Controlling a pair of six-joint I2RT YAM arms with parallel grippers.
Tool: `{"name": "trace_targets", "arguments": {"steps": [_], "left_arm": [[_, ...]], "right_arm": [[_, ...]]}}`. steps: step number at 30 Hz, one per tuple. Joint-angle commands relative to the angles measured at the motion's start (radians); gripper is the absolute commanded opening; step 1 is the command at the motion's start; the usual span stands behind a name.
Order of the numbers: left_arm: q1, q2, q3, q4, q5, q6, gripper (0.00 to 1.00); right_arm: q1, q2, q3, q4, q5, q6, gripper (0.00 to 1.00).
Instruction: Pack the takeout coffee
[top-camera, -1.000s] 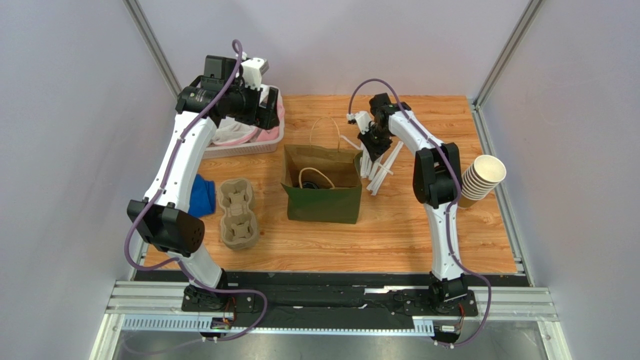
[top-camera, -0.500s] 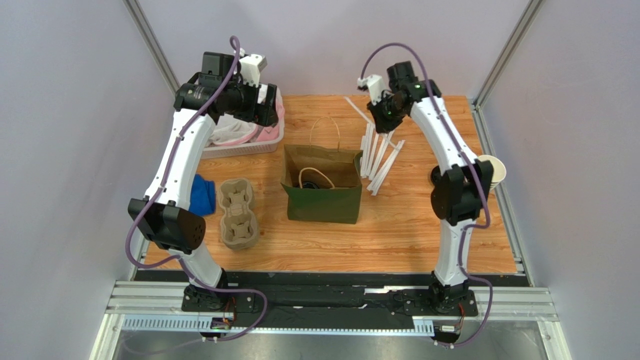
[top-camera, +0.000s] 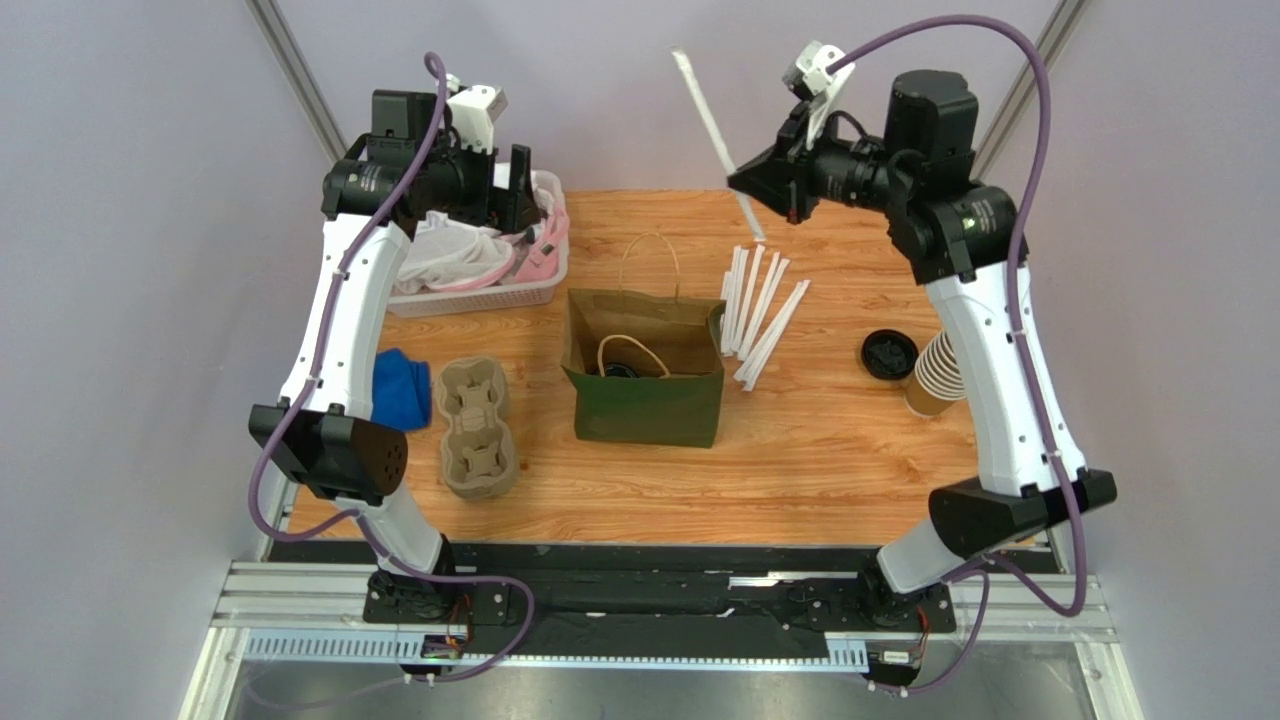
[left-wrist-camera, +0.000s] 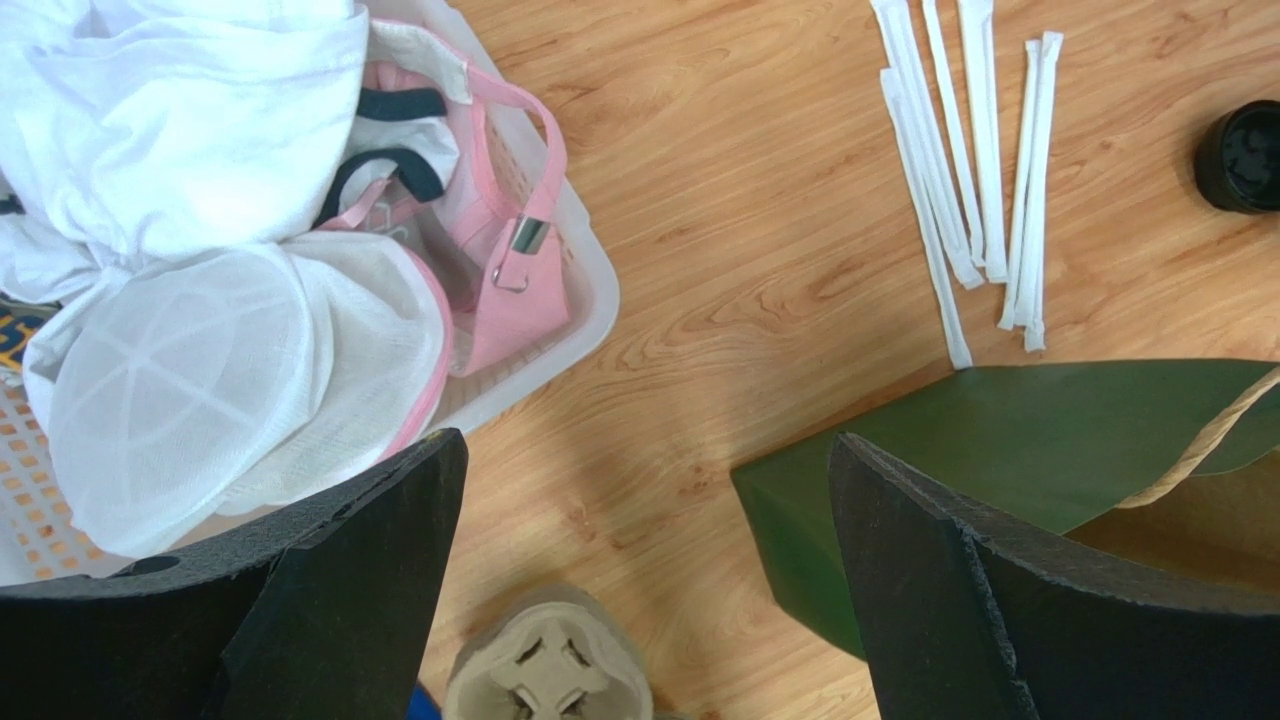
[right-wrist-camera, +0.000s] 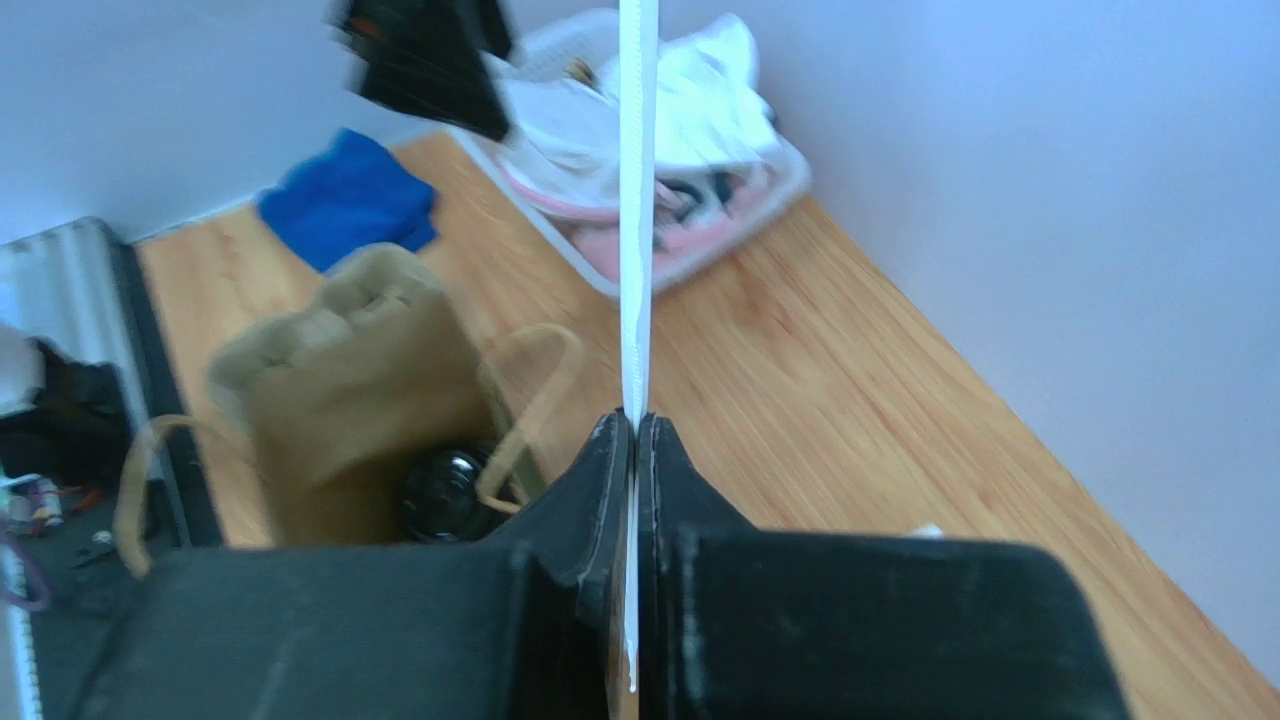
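while the right gripper (right-wrist-camera: 633, 428) hangs high over the far side of the table, its jaws are pinched tight on a white wrapped straw (top-camera: 703, 93) that sticks up past the fingertips. below it and nearer the bases stands the green paper bag (top-camera: 649, 408), mouth open. the takeout coffee (right-wrist-camera: 443, 492) sits down inside, only its black lid showing. more wrapped straws (top-camera: 759, 308) lie fanned on the wood below that hand. the left gripper (left-wrist-camera: 643, 450) hovers with jaws spread wide and nothing between them. the white basket (left-wrist-camera: 594, 300) of cloths is beneath one finger and a corner of the bag beneath the other. a pulp cup carrier (left-wrist-camera: 549, 668) lies just under it.
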Motion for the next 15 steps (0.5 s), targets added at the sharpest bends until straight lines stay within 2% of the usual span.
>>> {"name": "trace_targets", "arguments": {"steps": [1, 10, 15], "left_arm": [[0.012, -0.04, -0.013, 0.05, 0.037, -0.018, 0.98], [0.015, -0.121, -0.099, 0.073, 0.051, -0.038, 0.98], [0.015, -0.146, -0.134, 0.067, 0.048, -0.032, 0.98]], "right_arm": [[0.097, -0.071, -0.159, 0.245, -0.134, 0.125, 0.0], [0.231, -0.144, -0.459, 0.434, -0.139, 0.121, 0.0], [0.26, -0.142, -0.511, 0.444, -0.119, 0.072, 0.0]]}}
